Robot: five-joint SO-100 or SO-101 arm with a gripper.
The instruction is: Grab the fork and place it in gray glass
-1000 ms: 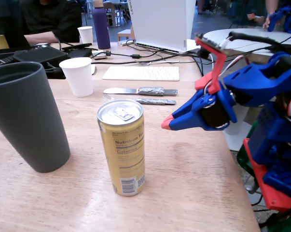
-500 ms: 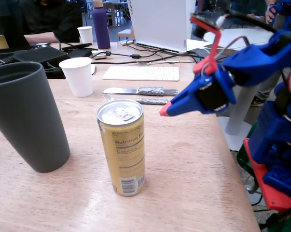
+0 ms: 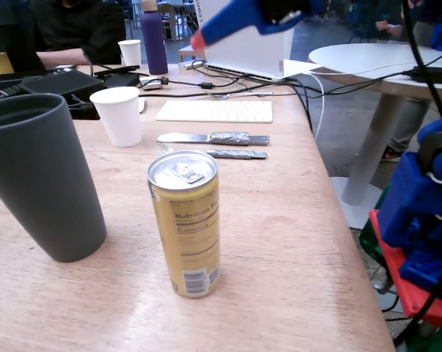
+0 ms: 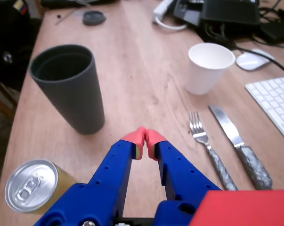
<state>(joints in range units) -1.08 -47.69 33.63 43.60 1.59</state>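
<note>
The fork lies flat on the wooden table, tines toward the paper cup, foil handle toward me; in the fixed view the fork lies behind the yellow can. The gray glass stands upright and empty on the left; it also shows in the fixed view. My blue gripper with red tips is shut and empty, held high above the table between glass and fork. In the fixed view its red tip shows at the top.
A foil-handled knife lies just right of the fork, just behind it in the fixed view. A white paper cup stands beyond the fork. A yellow can stands near the front. A white keyboard, cables and a laptop lie at the back.
</note>
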